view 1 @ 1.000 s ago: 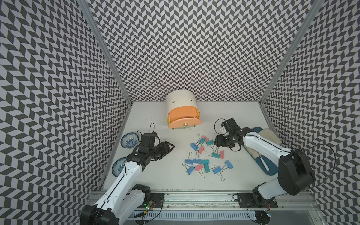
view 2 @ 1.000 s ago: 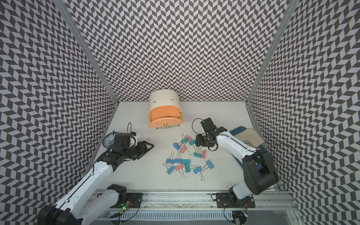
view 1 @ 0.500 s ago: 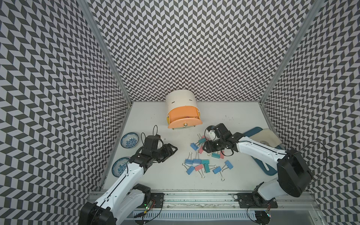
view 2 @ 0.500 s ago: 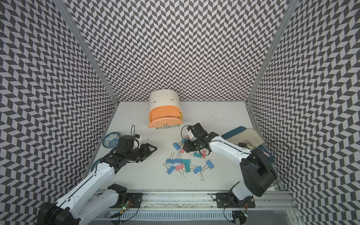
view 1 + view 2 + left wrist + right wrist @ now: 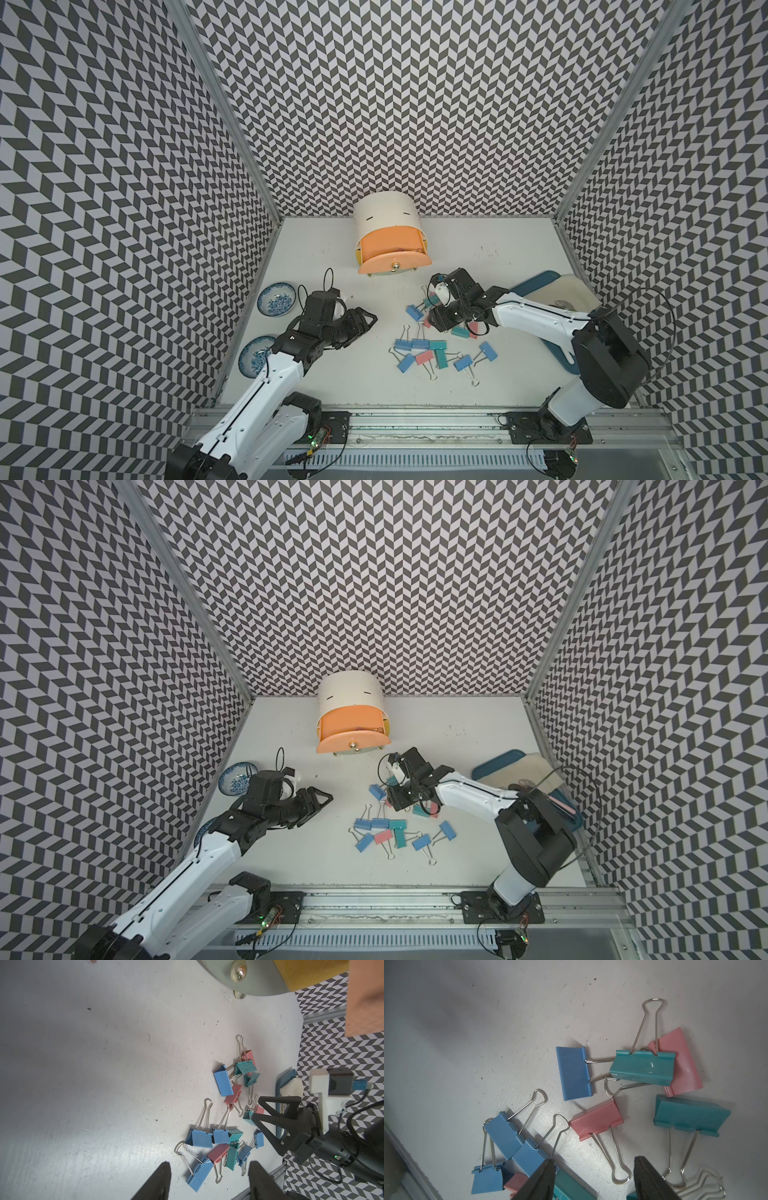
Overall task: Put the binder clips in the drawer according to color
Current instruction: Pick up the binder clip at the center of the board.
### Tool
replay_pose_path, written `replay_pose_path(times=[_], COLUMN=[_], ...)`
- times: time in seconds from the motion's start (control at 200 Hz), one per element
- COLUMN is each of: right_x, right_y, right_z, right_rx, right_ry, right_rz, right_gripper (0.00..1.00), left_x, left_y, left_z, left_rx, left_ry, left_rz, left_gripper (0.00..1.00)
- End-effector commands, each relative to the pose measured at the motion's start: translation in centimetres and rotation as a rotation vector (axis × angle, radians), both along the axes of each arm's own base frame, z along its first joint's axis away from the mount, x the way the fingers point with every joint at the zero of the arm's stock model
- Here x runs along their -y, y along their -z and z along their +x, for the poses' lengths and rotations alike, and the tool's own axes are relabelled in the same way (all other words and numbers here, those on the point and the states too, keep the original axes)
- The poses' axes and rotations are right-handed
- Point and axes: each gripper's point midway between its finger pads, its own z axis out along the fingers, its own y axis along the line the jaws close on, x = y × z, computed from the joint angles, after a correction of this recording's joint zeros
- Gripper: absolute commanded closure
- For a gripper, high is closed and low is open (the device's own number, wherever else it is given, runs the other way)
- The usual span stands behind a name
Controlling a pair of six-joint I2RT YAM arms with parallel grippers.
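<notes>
At the far left, two blue-patterned bowls (image 5: 276, 299) sit at the foot of the side wall, the nearer one (image 5: 254, 361) partly under the left arm. Just beside them the left gripper (image 5: 368, 326) hangs over bare table (image 5: 332, 382), jaws spread and nothing between them. A strip of open tabletop separates it from the binder clips (image 5: 432, 353). Its wrist view looks past the fingertips (image 5: 164, 1169) onto the whole heap.

At the back, in the middle, the drawer cabinet (image 5: 386, 210) stands against the rear wall, with two short black dashes (image 5: 368, 219) on its round white top. The peach drawer (image 5: 390, 245) is pulled out toward us. Both top views show little beneath it. The left wrist view shows the pale grey front (image 5: 259, 982) with its metal knob (image 5: 239, 970), and a yellow side (image 5: 311, 972) above it.

The clips lie loose on the table in front of the cabinet, with blue, pink and teal mixed.

The right gripper (image 5: 435, 322) is low over the rear of the heap, jaws apart and gripping nothing. In both top views it hides the clips beneath it. The right wrist view shows them, with the wire handle of a pink clip (image 5: 596, 1120) between the fingertips (image 5: 548, 1169). We cannot tell whether they touch the table.

Bare table then runs to a blue tray (image 5: 536, 279) carrying a cream slab (image 5: 569, 291), near the right wall and partly under the right arm.
</notes>
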Motion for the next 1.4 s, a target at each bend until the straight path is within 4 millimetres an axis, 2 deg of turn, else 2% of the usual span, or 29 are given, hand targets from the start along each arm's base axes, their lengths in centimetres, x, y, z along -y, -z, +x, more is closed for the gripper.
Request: replay_pose_path(times=[0.0, 0.265, 0.701, 1.026, 1.397], right_x=[-0.7, -0.9, -1.0, -0.7, -2.0], right_y=[0.7, 1.7, 3.4, 4.2, 3.9], right_z=[0.8, 0.9, -0.4, 0.8, 2.2], right_rx=[0.054, 0.073, 0.053, 0.078, 0.095], right_ry=[-0.022, -0.036, -0.063, -0.043, -0.041], right_rz=[-0.024, -0.048, -0.068, -0.124, -0.113], right_gripper=[0.35, 0.33, 0.33, 0.32, 0.29], left_x=[0.0, 0.0, 0.0, 0.1, -0.1], left_y=[-0.8, -0.8, -0.9, -0.9, -0.9], left_z=[0.1, 0.3, 0.5, 0.5, 0.3], left_rx=[0.02, 0.019, 0.019, 0.017, 0.014], left_ry=[0.001, 0.01, 0.017, 0.019, 0.021], left_rz=[0.009, 0.018, 0.025, 0.026, 0.036], left_gripper=[0.36, 0.36, 0.36, 0.36, 0.36])
